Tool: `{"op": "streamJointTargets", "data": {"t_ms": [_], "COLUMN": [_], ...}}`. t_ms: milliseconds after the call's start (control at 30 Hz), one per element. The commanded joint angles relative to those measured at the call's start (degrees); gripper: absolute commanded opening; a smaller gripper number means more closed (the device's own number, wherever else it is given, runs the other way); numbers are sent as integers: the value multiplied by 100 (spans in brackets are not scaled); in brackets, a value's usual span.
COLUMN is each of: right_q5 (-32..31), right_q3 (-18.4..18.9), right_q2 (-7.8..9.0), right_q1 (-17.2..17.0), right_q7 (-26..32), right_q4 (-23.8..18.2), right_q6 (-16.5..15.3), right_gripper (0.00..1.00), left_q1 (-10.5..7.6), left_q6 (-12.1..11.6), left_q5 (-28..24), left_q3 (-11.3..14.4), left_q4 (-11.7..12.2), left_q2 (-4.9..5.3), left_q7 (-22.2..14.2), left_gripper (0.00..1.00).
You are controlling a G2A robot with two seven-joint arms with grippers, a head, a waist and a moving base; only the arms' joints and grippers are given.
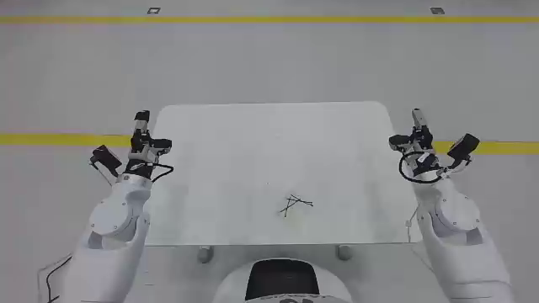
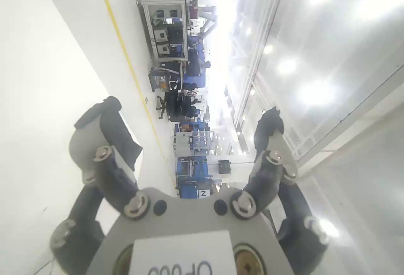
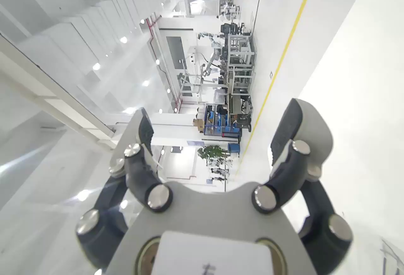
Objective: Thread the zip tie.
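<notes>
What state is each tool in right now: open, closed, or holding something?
Left tool: open, holding nothing.
Right tool: open, holding nothing.

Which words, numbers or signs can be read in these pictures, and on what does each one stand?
White label on the left gripper mount: cut off at the edge, not readable whole.
White label on the right gripper mount: only a fragment, unreadable.
Small sign in the room behind: one character, too small to tell.
Table and zip ties: no print.
</notes>
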Motion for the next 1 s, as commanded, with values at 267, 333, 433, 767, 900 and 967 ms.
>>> {"op": "streamJointTargets", "data": {"t_ms": [267,333,433,767,900,967], "right_q5": [-862,-862,-862,-1859,-1859,-1859], "right_q3": [-172,-172,-172,-529,-529,-529], "right_q2": [34,34,34,108,108,108], "right_q1": [3,3,3,59,59,59], "right_q7": [753,753,753,2076,2076,2076], "right_q4": [-39,-39,-39,-100,-100,-100], "right_q6": [-267,-267,-267,-458,-458,-458], "right_gripper": [100,100,100,100,100,100], "left_q1": [0,0,0,0,0,0], "left_q6": [0,0,0,0,0,0], "left_q5": [0,0,0,0,0,0], "left_q3": [0,0,0,0,0,0], "left_q4": [0,0,0,0,0,0], "left_q2": [0,0,0,0,0,0], "left_q7": [0,0,0,0,0,0], "left_gripper": [100,100,100,100,100,100]}}
